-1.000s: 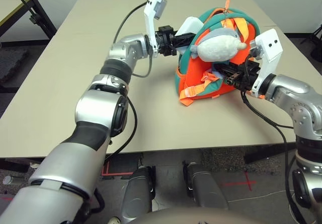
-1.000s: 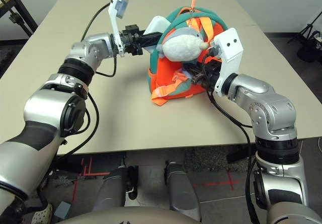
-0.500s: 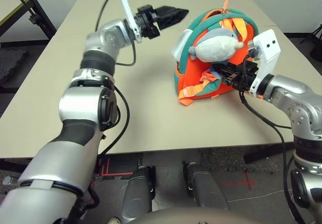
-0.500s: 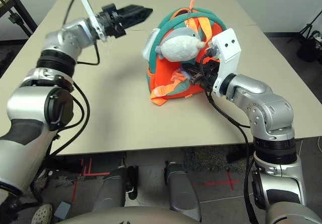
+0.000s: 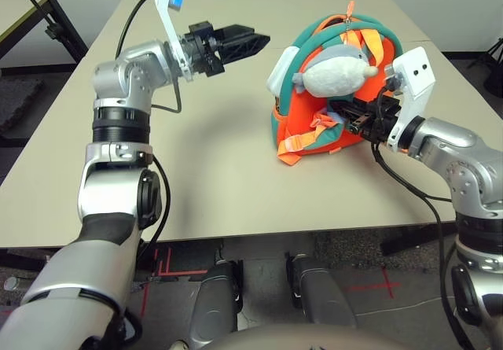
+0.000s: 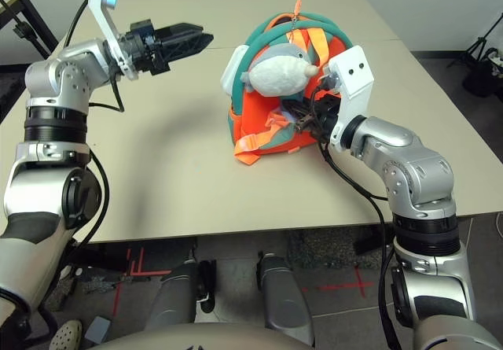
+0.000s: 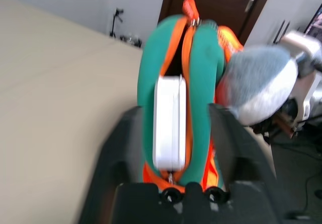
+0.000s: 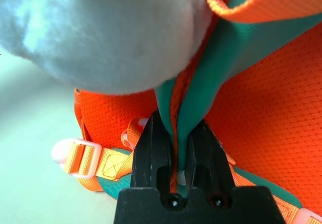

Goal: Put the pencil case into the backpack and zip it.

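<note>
The orange and teal backpack (image 5: 314, 126) stands upright on the table right of centre, with a grey-white plush shark (image 5: 335, 71) hanging on its front. The white pencil case (image 5: 282, 66) stands in the backpack's open slot on its left side, partly sticking out; the left wrist view shows the pencil case (image 7: 169, 123) between the teal edges. My left gripper (image 5: 258, 40) hovers to the left of the backpack, open and empty, pointing at the case. My right gripper (image 8: 176, 128) is shut on the backpack's teal and orange strap at the middle of its front, below the plush.
The beige table (image 5: 236, 208) has bare room to the left and in front of the backpack. Loose orange straps (image 5: 297, 147) lie at the backpack's base. A black-framed table (image 5: 47, 20) stands at the far left.
My left gripper let go of the pencil case and pulled back to the left, away from the backpack. The case stays in the opening. The right arm has kept its grip.
</note>
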Robot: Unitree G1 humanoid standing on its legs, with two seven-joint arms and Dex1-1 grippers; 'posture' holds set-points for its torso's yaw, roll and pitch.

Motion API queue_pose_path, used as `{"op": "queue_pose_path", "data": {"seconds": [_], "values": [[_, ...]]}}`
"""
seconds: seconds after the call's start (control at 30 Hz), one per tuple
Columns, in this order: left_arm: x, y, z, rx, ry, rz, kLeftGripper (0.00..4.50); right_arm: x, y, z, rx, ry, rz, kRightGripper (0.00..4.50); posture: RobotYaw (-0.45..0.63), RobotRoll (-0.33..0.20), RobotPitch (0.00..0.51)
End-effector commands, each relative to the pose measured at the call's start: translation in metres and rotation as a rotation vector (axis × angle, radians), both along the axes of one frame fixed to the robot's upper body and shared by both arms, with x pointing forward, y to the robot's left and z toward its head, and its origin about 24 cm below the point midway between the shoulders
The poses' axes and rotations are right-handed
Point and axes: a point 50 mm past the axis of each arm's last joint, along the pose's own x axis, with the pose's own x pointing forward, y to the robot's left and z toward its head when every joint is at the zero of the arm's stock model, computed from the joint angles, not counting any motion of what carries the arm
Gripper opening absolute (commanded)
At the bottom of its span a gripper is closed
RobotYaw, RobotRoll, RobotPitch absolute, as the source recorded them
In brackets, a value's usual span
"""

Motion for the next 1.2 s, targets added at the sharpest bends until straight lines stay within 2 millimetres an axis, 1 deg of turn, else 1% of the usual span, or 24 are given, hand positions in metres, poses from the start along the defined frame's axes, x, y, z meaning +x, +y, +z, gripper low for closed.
{"op": "queue_pose_path", "data": {"seconds": [0.03, 0.1, 0.13, 0.37, 0.53, 0.63, 0.73, 0.83, 0.93, 1.07, 1.17, 1.2], "values": [[-0.001, -0.006, 0.0, 0.024, -0.007, 0.003, 1.09, 0.0, 0.004, -0.007, -0.009, 0.032, 0.025, 0.09, -0.2, 0.0, 0.108], [0.0, -0.008, -0.002, 0.029, -0.003, 0.004, 0.19, 0.001, 0.004, -0.007, -0.009, 0.032, 0.025, 0.09, -0.2, 0.0, 0.108], [0.0, -0.01, -0.003, 0.034, -0.001, 0.004, 0.0, 0.001, 0.004, -0.007, -0.009, 0.031, 0.025, 0.09, -0.2, 0.0, 0.108], [0.011, -0.022, -0.025, 0.054, 0.052, 0.023, 0.0, 0.001, 0.005, -0.006, -0.008, 0.026, 0.02, 0.09, -0.22, 0.0, 0.104], [0.021, -0.038, -0.042, 0.086, 0.085, 0.026, 0.0, 0.001, 0.004, -0.005, -0.007, 0.022, 0.013, 0.09, -0.23, 0.0, 0.102], [0.025, -0.046, -0.045, 0.097, 0.083, 0.027, 0.0, 0.001, 0.003, -0.005, -0.008, 0.02, 0.01, 0.09, -0.24, 0.0, 0.103], [0.027, -0.069, -0.048, 0.113, 0.078, -0.025, 0.0, 0.0, 0.002, -0.005, -0.009, 0.02, 0.001, 0.09, -0.25, 0.0, 0.104], [0.027, -0.077, -0.049, 0.124, 0.068, -0.042, 0.0, -0.001, 0.001, -0.006, -0.009, 0.02, -0.003, 0.09, -0.25, 0.0, 0.105], [0.028, -0.077, -0.046, 0.111, 0.057, -0.046, 0.0, -0.002, 0.002, -0.006, -0.009, 0.021, -0.005, 0.09, -0.26, 0.0, 0.107], [0.029, -0.064, -0.033, 0.081, 0.026, -0.046, 0.0, -0.003, 0.002, -0.007, -0.007, 0.023, -0.009, 0.09, -0.26, 0.0, 0.108], [0.028, -0.051, -0.014, 0.04, -0.006, -0.048, 0.6, -0.003, 0.001, -0.008, -0.006, 0.024, -0.01, 0.09, -0.25, 0.0, 0.11], [0.028, -0.047, -0.005, 0.021, -0.021, -0.049, 0.98, -0.003, 0.002, -0.008, -0.006, 0.025, -0.009, 0.09, -0.25, 0.0, 0.11]]}}
